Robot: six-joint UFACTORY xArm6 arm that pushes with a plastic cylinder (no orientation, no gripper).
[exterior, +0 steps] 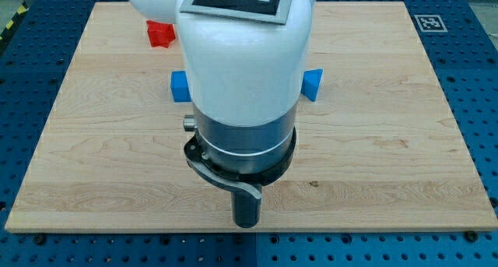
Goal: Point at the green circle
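No green circle shows in the camera view; the arm's white and grey body covers the middle of the board, so the circle may be behind it. My tip (247,223) is at the view's bottom centre, near the board's lower edge, with no block touching it. A blue block (180,86) shows at the arm's left edge and another blue block (312,84) at its right edge, both partly hidden and well above the tip. A red block (160,35) lies at the view's top left.
The wooden board (405,142) rests on a blue perforated table. A black-and-white marker (429,22) sits at the board's top right corner. The arm's body (243,72) hides the board's centre and top middle.
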